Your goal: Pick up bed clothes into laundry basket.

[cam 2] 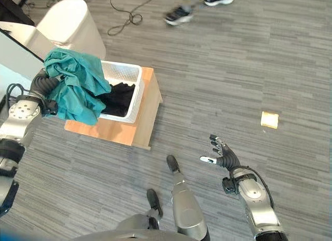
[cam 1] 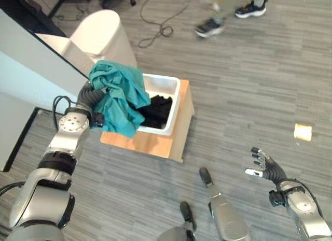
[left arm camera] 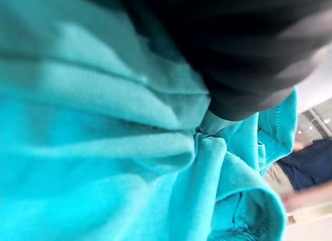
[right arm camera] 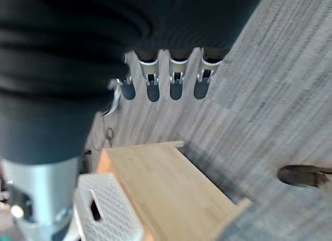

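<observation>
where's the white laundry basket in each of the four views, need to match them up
Left eye view: the white laundry basket sits upper centre on the wooden stand, partly behind the teal cloth.
Right eye view: the same basket, upper left, dark clothes inside.
Left wrist view: no basket to make out; teal cloth up close.
Right wrist view: a corner with its handle slot, low and left.
Shared landmark: the wooden stand.
</observation>
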Robot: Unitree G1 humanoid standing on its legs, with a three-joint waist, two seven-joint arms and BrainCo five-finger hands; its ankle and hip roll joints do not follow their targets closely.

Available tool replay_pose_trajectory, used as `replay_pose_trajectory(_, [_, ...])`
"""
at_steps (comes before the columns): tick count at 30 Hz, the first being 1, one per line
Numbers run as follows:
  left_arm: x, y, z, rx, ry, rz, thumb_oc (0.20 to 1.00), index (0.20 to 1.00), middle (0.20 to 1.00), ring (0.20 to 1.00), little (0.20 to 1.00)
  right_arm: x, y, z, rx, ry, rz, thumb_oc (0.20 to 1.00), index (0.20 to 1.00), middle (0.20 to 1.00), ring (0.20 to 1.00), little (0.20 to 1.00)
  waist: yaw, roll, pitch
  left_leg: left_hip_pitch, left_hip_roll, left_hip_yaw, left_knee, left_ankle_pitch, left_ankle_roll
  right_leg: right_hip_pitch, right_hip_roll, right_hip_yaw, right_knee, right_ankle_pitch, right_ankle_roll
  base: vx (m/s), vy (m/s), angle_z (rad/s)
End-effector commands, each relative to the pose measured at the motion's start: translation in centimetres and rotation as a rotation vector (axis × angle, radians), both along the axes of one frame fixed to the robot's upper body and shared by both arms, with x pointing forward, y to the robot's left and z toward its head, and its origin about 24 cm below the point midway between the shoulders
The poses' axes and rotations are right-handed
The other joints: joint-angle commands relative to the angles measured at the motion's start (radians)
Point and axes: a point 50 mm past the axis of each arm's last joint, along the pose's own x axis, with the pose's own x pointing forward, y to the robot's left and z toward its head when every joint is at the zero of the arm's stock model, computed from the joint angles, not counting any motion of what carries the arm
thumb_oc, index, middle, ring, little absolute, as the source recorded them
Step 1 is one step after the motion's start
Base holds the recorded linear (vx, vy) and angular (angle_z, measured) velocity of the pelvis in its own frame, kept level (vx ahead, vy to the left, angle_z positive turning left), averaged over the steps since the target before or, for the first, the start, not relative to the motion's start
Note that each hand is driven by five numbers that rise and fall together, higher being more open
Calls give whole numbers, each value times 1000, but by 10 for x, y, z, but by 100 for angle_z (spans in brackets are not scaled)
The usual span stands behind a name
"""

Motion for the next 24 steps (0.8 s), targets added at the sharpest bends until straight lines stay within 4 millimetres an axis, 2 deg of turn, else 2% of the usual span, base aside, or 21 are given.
replay_pose_trajectory(1, [0, 22, 34, 6, -117, 127, 200, 200, 200, 200, 200, 3, 2, 15, -21, -100, 13, 1000, 1000, 1000, 1000, 1000, -2, -13, 5, -66, 28, -27, 10, 94, -37, 83, -47, 27, 43, -99, 103, -35, -8, 2])
replay_pose_trajectory(6, [4, 22, 23, -4, -74, 164, 200, 200, 200, 200, 200, 9, 6, 19, -31, -131, 9, 1000, 1000, 1000, 1000, 1000, -4, -28, 47, -103, 31, -22, 10, 101, -40, 44, -45, 31, 43, -90, 101, -44, -4, -6])
replay_pose_trajectory(14, [12, 18, 10, 62, 16, 195, 200, 200, 200, 200, 200, 12, 18, 21, -20, -157, 47, 1000, 1000, 1000, 1000, 1000, -7, -35, 75, -121, 34, -23, 10, 94, -40, 29, -44, 31, 39, -91, 102, -5, -2, -1])
replay_pose_trajectory(15, [12, 18, 11, 63, 15, 195, 347, 347, 347, 347, 347, 12, 18, 21, -19, -158, 47, 1000, 1000, 1000, 1000, 1000, -7, -37, 73, -126, 33, -22, 10, 100, -41, 24, -45, 32, 39, -87, 101, 0, 0, 0])
replay_pose_trajectory(16, [13, 14, 11, 55, 8, 189, 1000, 1000, 1000, 1000, 1000, 11, 20, 20, -18, -154, 52, 1000, 1000, 1000, 1000, 1000, -6, -38, 72, -129, 33, -23, 10, 99, -41, 23, -46, 30, 38, -88, 101, 0, 0, 0])
replay_pose_trajectory(20, [16, 7, 16, 74, -17, 165, 1000, 1000, 1000, 1000, 1000, 10, 20, 19, -15, -153, 50, 1000, 1000, 1000, 1000, 1000, -5, -36, 68, -128, 32, -27, 10, 97, -42, 26, -48, 28, 35, -89, 102, 0, 0, 0])
replay_pose_trajectory(24, [16, -12, 32, 138, -97, 58, 1000, 1000, 1000, 1000, 1000, 7, 18, 20, -23, -153, 56, 1000, 1000, 1000, 1000, 1000, 9, -22, 59, -116, 31, -41, 10, 95, -42, 45, -53, 20, 32, -97, 101, 2, -5, 3])
